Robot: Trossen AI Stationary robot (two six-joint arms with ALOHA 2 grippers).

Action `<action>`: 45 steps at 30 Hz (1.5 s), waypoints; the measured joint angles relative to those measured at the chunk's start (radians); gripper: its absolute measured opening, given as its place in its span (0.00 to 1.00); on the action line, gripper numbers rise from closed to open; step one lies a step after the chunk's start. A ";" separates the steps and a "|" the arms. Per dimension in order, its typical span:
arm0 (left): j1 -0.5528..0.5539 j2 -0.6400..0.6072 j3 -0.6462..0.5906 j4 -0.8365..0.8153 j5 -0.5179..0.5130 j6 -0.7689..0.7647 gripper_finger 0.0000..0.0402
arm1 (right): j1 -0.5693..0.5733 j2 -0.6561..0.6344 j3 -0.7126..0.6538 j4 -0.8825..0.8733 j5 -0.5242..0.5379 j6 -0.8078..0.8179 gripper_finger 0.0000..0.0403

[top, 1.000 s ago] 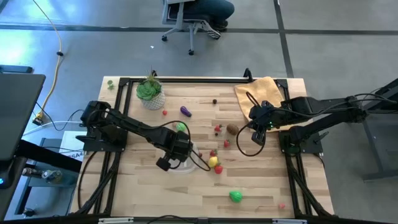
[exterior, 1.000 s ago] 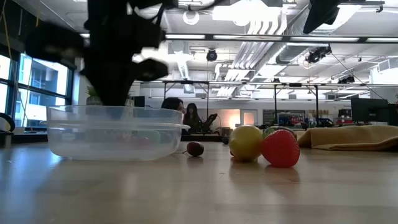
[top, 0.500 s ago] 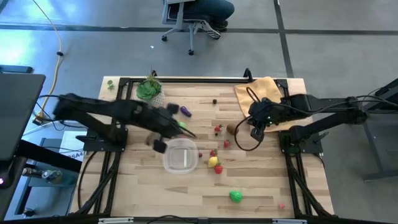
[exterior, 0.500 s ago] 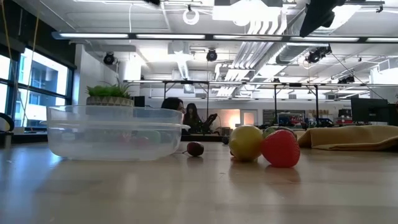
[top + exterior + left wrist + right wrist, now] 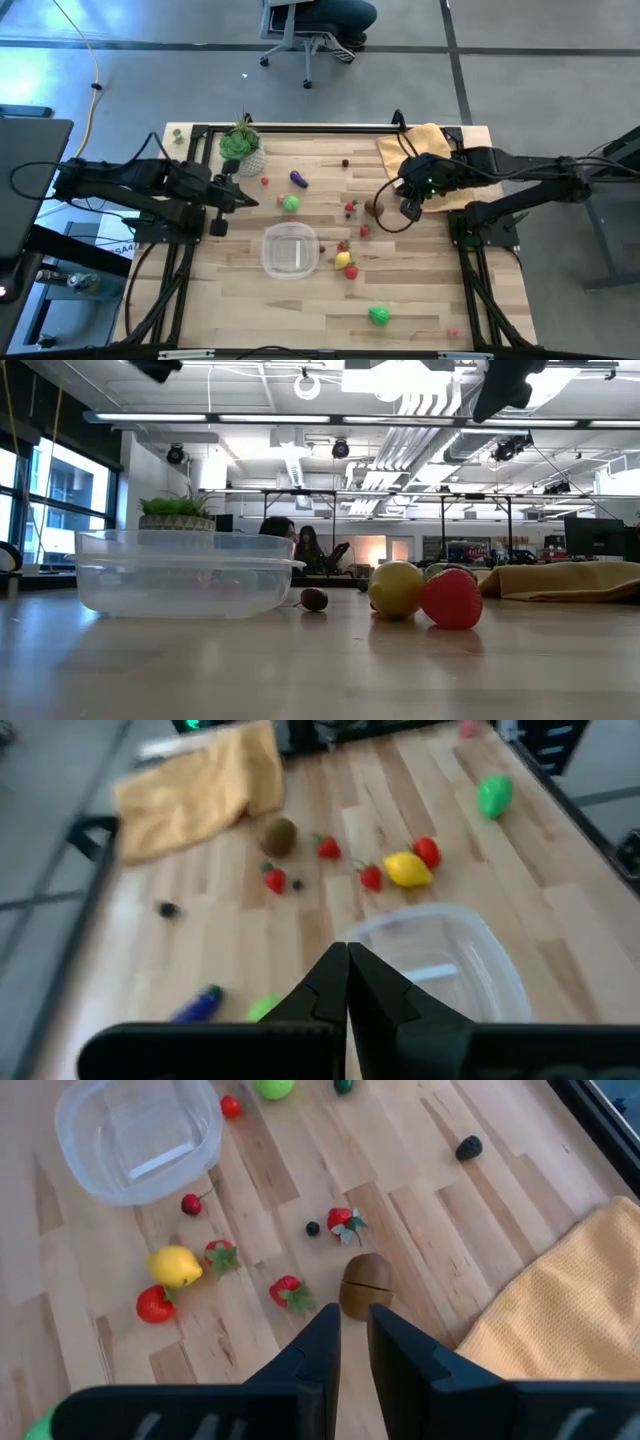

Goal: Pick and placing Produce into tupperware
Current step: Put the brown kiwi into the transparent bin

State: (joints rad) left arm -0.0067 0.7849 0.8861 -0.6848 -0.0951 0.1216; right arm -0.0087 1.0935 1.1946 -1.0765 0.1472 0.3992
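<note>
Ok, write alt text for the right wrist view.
The right gripper, fingers slightly apart and holding nothing, hovers over a brown kiwi on the wooden table. Strawberries, a lemon and an empty clear tupperware lie beyond; a yellow cloth sits beside.

Wooden table [image 5: 300, 310] with a black frame — lots of little things on top. Clear tub [image 5: 291, 250] in the middle, yellow lemon [image 5: 343, 260] and red strawberry [image 5: 352, 272] just beside. Brown kiwi [image 5: 373, 208], purple eggplant [image 5: 298, 179], yellow cloth [image 5: 410, 150] and potted plant [image 5: 242, 148] farther back.
</note>
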 joint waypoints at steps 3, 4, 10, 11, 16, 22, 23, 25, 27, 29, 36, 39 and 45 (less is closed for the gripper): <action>0.000 -0.034 -0.093 0.050 0.044 -0.022 0.00 | -0.030 0.000 0.000 0.003 -0.015 -0.011 0.11; 0.000 -0.044 -0.112 0.057 0.052 -0.023 0.00 | -0.039 0.000 0.000 0.003 -0.023 -0.015 0.11; 0.001 -0.062 -0.138 0.011 0.053 -0.026 0.00 | -0.102 0.008 0.000 0.004 -0.063 -0.044 0.11; 0.001 -0.064 -0.138 0.010 0.047 -0.026 0.00 | -0.112 0.010 0.000 0.005 -0.073 -0.052 0.11; 0.001 -0.064 -0.138 -0.044 0.030 -0.063 0.01 | -0.160 0.053 0.001 0.002 -0.109 -0.089 0.12; 0.001 -0.063 -0.138 -0.076 -0.014 -0.110 0.07 | -0.224 0.151 0.001 0.004 -0.145 -0.169 0.19; 0.001 -0.063 -0.138 -0.075 -0.022 -0.121 0.08 | -0.234 0.169 0.001 0.004 -0.146 -0.182 0.21; 0.000 -0.062 -0.138 -0.075 -0.030 -0.133 0.10 | -0.252 0.206 0.001 0.002 -0.148 -0.202 0.25; 0.000 -0.061 -0.138 -0.076 -0.027 -0.130 0.10 | -0.265 0.241 0.001 0.002 -0.149 -0.222 0.30; 0.000 -0.061 -0.138 -0.075 -0.025 -0.129 0.10 | -0.276 0.275 0.001 0.001 -0.151 -0.225 0.34; 0.000 -0.061 -0.138 -0.075 -0.022 -0.127 0.10 | -0.284 0.372 0.001 0.012 -0.164 -0.225 0.44; 0.000 -0.061 -0.138 -0.075 -0.022 -0.127 0.10 | -0.284 0.406 0.001 0.027 -0.165 -0.223 0.47; 0.000 -0.061 -0.138 -0.075 -0.022 -0.127 0.10 | -0.284 0.478 0.001 0.037 -0.186 -0.202 0.55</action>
State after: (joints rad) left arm -0.0067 0.7235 0.7483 -0.7597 -0.1170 -0.0051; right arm -0.2928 1.5716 1.1954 -1.0397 -0.0384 0.1974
